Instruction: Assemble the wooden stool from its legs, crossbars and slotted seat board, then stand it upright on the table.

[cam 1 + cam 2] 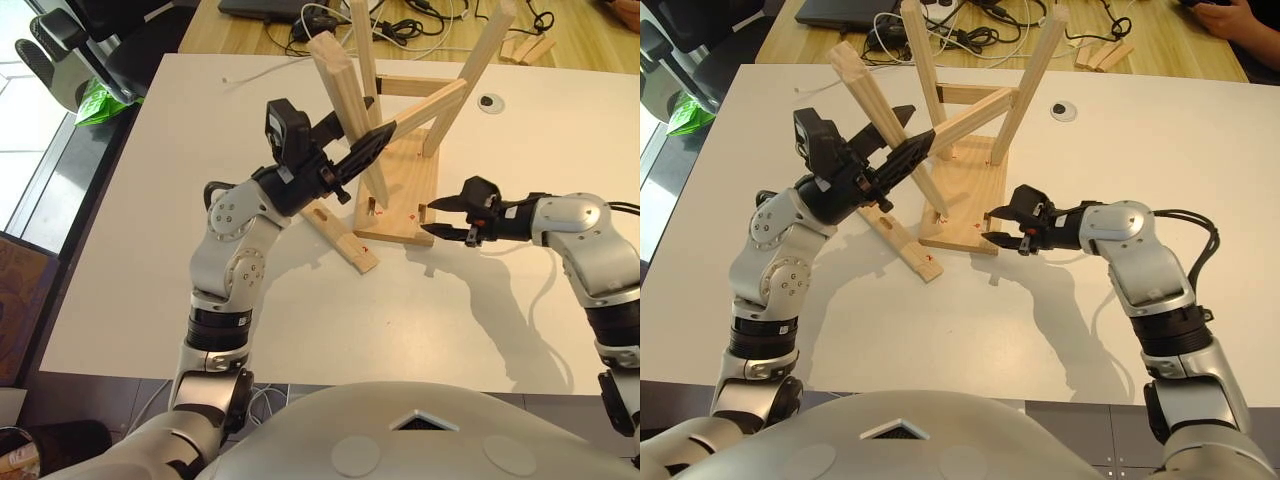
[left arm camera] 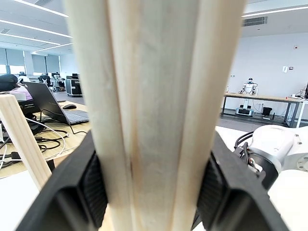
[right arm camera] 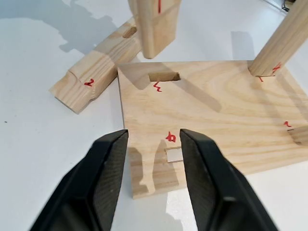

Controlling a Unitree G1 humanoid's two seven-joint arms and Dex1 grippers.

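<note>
W/ L gripper (image 1: 370, 148) pinching tilted pale wooden leg (image 1: 340, 85) above slotted plywood seat board (image 1: 400, 210) lying flat on white table (image 1: 150, 250), clamp board's near edge w/ spread-fingered R gripper (image 1: 430, 217), then seat leg square in slot (image 3: 164, 76).

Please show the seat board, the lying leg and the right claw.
seat board (image 3: 231, 110), right wrist view, bare top face
lying leg (image 3: 98, 65), right wrist view, its upper face
right claw (image 1: 427, 218), left eye view, between its fingertips
</note>
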